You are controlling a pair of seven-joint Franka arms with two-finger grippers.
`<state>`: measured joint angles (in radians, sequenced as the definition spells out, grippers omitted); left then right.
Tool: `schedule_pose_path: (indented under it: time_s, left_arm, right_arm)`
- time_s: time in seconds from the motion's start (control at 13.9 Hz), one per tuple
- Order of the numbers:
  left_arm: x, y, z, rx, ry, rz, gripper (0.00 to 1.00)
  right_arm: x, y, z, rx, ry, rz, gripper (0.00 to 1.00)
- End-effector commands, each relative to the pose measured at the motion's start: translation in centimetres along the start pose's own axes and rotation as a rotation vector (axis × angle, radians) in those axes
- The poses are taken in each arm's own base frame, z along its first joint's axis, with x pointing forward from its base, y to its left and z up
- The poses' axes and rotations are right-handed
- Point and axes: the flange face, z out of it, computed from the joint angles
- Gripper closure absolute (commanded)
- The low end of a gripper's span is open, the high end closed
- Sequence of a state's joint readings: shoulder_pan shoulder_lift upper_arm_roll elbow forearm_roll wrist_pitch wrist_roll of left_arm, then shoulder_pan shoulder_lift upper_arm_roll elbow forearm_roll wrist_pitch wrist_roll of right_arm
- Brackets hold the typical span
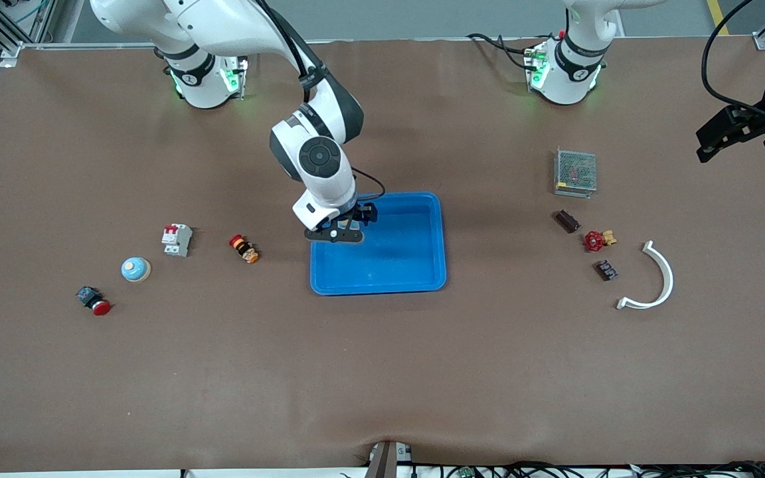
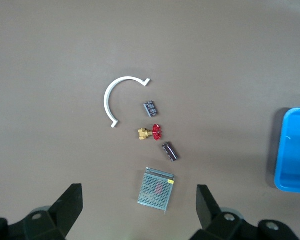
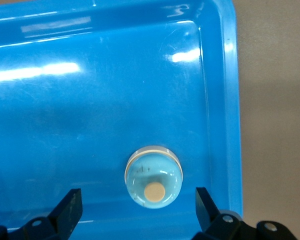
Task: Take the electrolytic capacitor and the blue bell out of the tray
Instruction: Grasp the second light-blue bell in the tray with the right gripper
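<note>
A light blue bell (image 3: pixel 153 176) with a tan button lies in the blue tray (image 3: pixel 65 100) near its corner. My right gripper (image 3: pixel 137 192) is open just above it, jaws apart on either side, touching nothing. In the front view this gripper (image 1: pixel 337 234) hangs over the corner of the tray (image 1: pixel 416 265) toward the right arm's end and hides that bell. A second light blue bell (image 1: pixel 135 269) sits on the table toward the right arm's end. The dark brown capacitor (image 1: pixel 566 221) lies on the table and also shows in the left wrist view (image 2: pixel 170 151). My left gripper (image 1: pixel 711 143) is open and empty, high over the left arm's end (image 2: pixel 138 191).
Near the capacitor lie a metal mesh box (image 1: pixel 575 172), a red valve (image 1: pixel 597 239), a small black part (image 1: pixel 606 269) and a white curved piece (image 1: pixel 655 279). Toward the right arm's end are a white breaker (image 1: pixel 176 239), an orange and red button (image 1: pixel 244 249) and a red push button (image 1: pixel 93 301).
</note>
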<state>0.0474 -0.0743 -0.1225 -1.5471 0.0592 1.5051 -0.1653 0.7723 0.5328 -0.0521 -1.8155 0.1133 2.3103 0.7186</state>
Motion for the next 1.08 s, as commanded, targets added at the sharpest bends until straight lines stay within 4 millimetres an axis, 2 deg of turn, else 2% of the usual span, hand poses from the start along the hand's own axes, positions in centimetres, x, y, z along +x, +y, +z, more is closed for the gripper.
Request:
schedule_pose_path:
  time_s: [0.0,0.14,0.36,0.72,1.0]
  left_arm:
    - [-1.6,-1.2,-0.5,-0.059,-0.007,-0.004,0.0]
    - [-1.9,-0.5,-0.7,-0.061,-0.007,0.005,0.0]
    - [-2.4,1.6,-0.6,-0.05,-0.008,0.036,0.0]
    - [-2.0,1.6,0.6,-0.047,-0.017,0.038,0.0]
    - [-1.7,1.1,1.0,-0.046,-0.026,0.06,0.0]
  right_arm:
    - [-0.1,0.2,1.8,-0.024,0.039,-0.012,0.0]
    - [-0.6,0.8,3.1,-0.011,0.062,-0.016,0.0]
    - [-1.0,0.5,4.2,-0.013,0.063,-0.027,0.0]
    - [-2.3,0.0,5.3,-0.025,0.055,-0.048,0.0]
    - [-2.3,0.1,6.1,-0.032,0.057,-0.052,0.0]
